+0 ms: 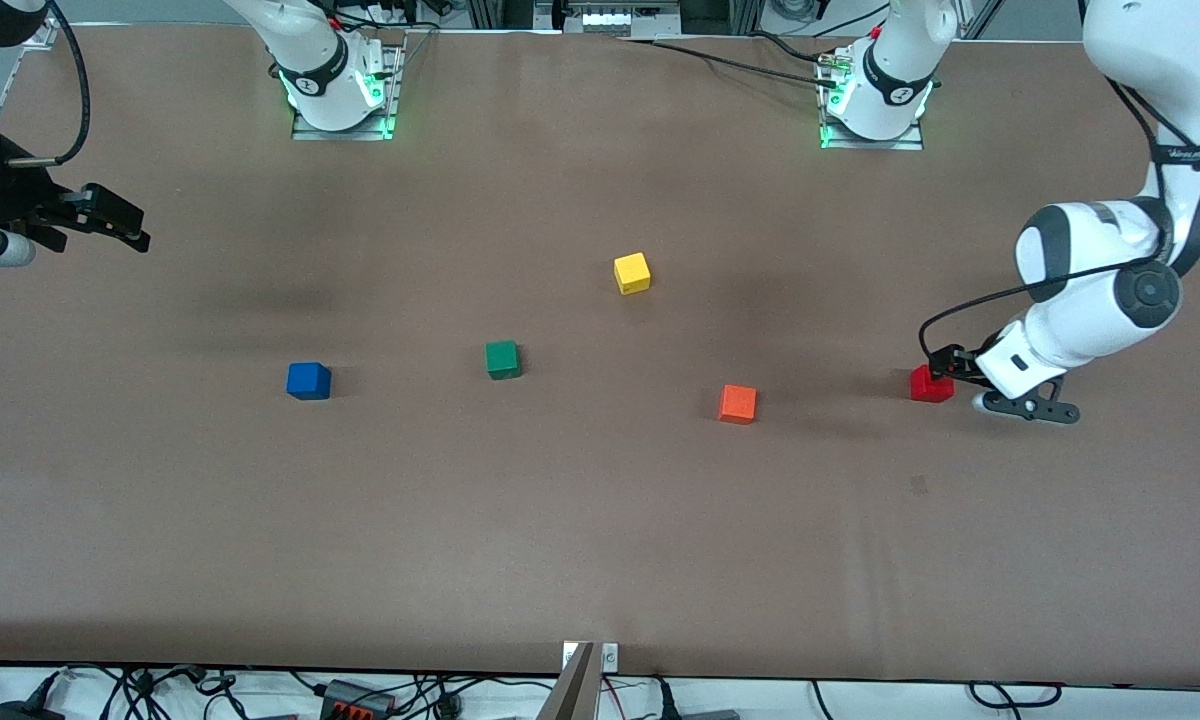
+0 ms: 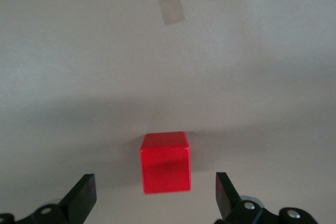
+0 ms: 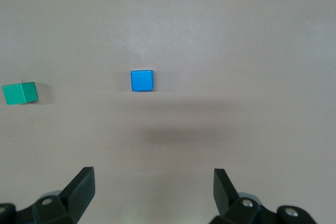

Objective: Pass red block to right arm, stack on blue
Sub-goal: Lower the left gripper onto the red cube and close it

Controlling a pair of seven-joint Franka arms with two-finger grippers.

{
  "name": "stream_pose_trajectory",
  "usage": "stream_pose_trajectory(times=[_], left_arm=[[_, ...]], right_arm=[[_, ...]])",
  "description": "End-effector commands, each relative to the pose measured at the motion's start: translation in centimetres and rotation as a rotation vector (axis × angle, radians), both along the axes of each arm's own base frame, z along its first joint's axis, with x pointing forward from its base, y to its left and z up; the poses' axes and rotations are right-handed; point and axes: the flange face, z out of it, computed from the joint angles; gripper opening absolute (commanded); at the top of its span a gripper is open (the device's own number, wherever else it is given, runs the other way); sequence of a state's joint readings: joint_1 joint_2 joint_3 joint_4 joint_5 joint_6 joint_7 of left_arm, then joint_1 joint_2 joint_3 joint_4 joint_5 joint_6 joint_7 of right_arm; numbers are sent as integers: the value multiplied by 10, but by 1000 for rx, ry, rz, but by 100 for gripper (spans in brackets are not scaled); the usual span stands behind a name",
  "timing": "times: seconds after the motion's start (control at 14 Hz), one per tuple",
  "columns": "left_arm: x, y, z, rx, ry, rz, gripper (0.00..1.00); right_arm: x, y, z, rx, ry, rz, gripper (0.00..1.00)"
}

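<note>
Left gripper (image 1: 942, 368) hovers low over the tabletop (image 1: 600, 520) near the left arm's end, and on my left wrist feed its fingers (image 2: 83, 198) stand wide apart with the red block (image 2: 165, 162) sitting on the tabletop between them, touched by neither finger as far as I can see. From the front camera I see the red block (image 1: 931, 384) just beside the gripper's tip, resting flat on the surface.

Over at the right arm's end, the right gripper (image 1: 110, 222) hangs above the tabletop, waiting, and my right wrist feed shows its fingers (image 3: 81, 190) spread apart with nothing between them. That feed looks down on the blue block (image 3: 142, 81) and the green block (image 3: 20, 93), both sitting on the tabletop well apart from each other.

On the front camera the blue block (image 1: 308, 381) lies toward the right arm's end, with the green block (image 1: 502, 359) next along toward the middle. The orange block (image 1: 737, 404) sits between the green block and the red block, slightly nearer the front camera than either. The yellow block (image 1: 632, 273) stands farther from the camera than all the others. A small pale patch (image 2: 172, 9) marks the tabletop in the left wrist feed, apart from the red block.
</note>
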State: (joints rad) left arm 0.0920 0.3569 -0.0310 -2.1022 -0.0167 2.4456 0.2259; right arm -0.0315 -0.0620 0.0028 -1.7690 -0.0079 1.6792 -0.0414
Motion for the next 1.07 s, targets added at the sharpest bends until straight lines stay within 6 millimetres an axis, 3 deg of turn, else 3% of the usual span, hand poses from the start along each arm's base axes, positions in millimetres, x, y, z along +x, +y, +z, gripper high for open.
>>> stream_pose_trajectory(times=[0.0, 0.29, 0.36, 0.71, 0.86, 1.0], left_arm=[[-11, 0, -27, -1, -39, -33, 100], [-19, 3, -55, -2, -38, -25, 100], [-21, 2, -59, -3, -35, -26, 94], [-22, 1, -61, -5, -26, -58, 24], [-18, 1, -52, -4, -40, -66, 17], [-14, -2, -31, -4, -41, -103, 14]], right_arm=[[-3, 1, -1, -9, 8, 7, 100], [-3, 1, -7, -8, 35, 11, 100], [-3, 1, -8, -8, 37, 11, 100], [1, 10, -16, 13, 55, 14, 100], [4, 22, -19, 98, 61, 6, 100], [6, 31, -25, 126, 73, 20, 100]])
